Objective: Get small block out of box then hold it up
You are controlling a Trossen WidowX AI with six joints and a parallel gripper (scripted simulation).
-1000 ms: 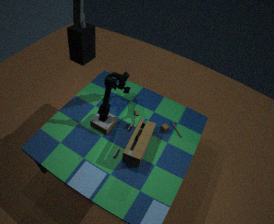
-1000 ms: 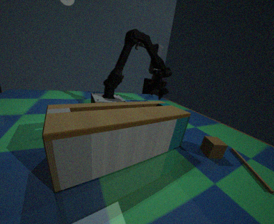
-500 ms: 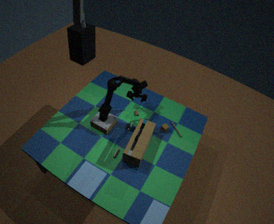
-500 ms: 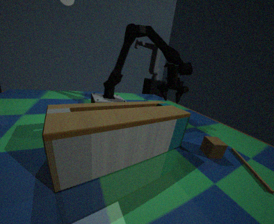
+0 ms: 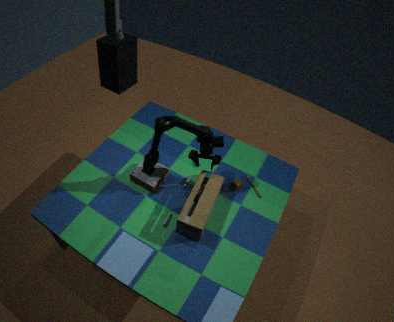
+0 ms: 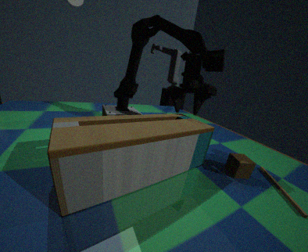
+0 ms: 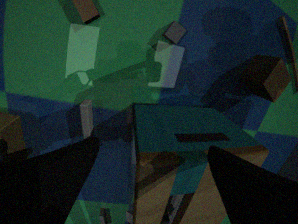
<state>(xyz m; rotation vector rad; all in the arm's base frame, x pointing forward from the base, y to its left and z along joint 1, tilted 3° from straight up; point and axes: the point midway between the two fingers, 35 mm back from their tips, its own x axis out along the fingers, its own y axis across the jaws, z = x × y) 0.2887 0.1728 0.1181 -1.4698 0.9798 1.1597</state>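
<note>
One claw (image 5: 207, 164) (image 6: 187, 110) (image 7: 154, 148), open and empty, above one box (image 5: 208, 197) (image 6: 131, 133) (image 7: 170, 120). One cube (image 5: 237, 184) (image 6: 240, 166) (image 7: 276, 80), one rod (image 5: 253, 186) (image 6: 284, 192) (image 7: 287, 40) beside it on the counter (image 5: 238, 260) (image 6: 205, 231) (image 7: 40, 50). Task block: location not discernible.

The box (image 5: 210, 200) (image 6: 131, 135) (image 7: 155, 212) looks wooden — matt, pale, smooth — with a teal end.
</note>
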